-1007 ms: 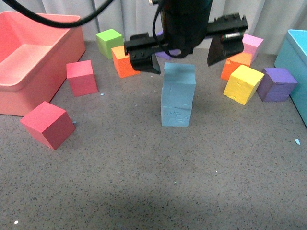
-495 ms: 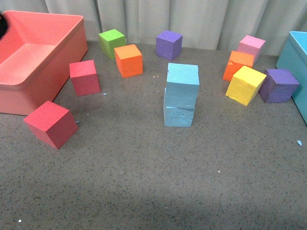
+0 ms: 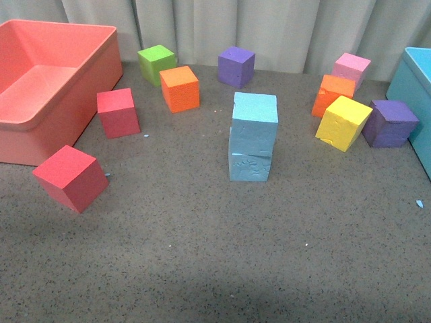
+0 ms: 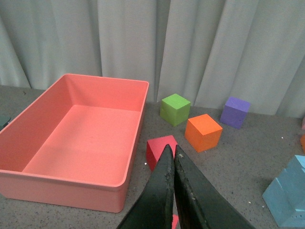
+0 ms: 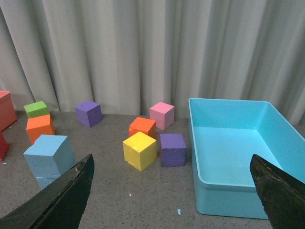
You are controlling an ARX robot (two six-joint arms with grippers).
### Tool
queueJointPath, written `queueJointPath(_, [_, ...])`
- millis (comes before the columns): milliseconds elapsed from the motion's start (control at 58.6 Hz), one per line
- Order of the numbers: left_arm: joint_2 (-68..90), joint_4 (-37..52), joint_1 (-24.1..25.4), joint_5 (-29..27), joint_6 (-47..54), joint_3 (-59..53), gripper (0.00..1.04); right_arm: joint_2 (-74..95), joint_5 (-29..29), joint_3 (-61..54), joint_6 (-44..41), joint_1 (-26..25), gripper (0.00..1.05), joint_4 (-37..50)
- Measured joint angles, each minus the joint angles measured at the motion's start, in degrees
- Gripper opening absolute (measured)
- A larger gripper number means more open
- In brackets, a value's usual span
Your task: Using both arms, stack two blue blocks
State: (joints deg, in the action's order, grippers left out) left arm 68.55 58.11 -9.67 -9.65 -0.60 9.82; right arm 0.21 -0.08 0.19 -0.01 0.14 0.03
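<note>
Two grippers show only in their own wrist views; neither arm appears in the front view. The left gripper (image 4: 170, 164) has its black fingers pressed together, nothing between them, rising from the bottom centre of its frame. Just behind the fingertips sits a red cube (image 4: 161, 150), with the coral bin (image 4: 114, 143) filling the left half of that frame, and a green cube (image 4: 175, 109), an orange cube (image 4: 203, 132) and a purple cube (image 4: 235, 112) further back towards the curtain.

The right gripper (image 5: 176, 188) is spread wide, one finger in the lower left corner and the other in the lower right corner of its frame, holding nothing. Between them lie a yellow cube (image 5: 139, 150), a second purple cube (image 5: 172, 149), another orange cube (image 5: 142, 128) and a pink cube (image 5: 162, 115), with the teal bin (image 5: 228, 193) at the right.

In the front view the blue blocks stand stacked at the frame's centre: the smoother upper blue block (image 3: 254, 123) rests on the pitted lower blue block (image 3: 250, 166), shifted slightly right of it. A second red cube (image 3: 69, 177) lies at lower left, near the coral bin's front wall.
</note>
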Motion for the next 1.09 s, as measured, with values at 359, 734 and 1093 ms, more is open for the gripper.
queueJointPath(359, [-17.6, -10.2, 7.0, 8.3, 0.2, -7.7, 0.04, 0.0, 0.0, 0.0, 0.0, 0.0, 0.95, 0.0])
queueJointPath(734, [-33.6, -23.8, 9.5, 9.5, 0.2, -8.7, 0.04, 0.0, 0.0, 0.0, 0.0, 0.0, 0.95, 0.0])
queueJointPath(1093, [-45.4, -34.9, 9.5, 9.5, 0.2, -8.7, 0.04, 0.0, 0.0, 0.0, 0.0, 0.0, 0.95, 0.0])
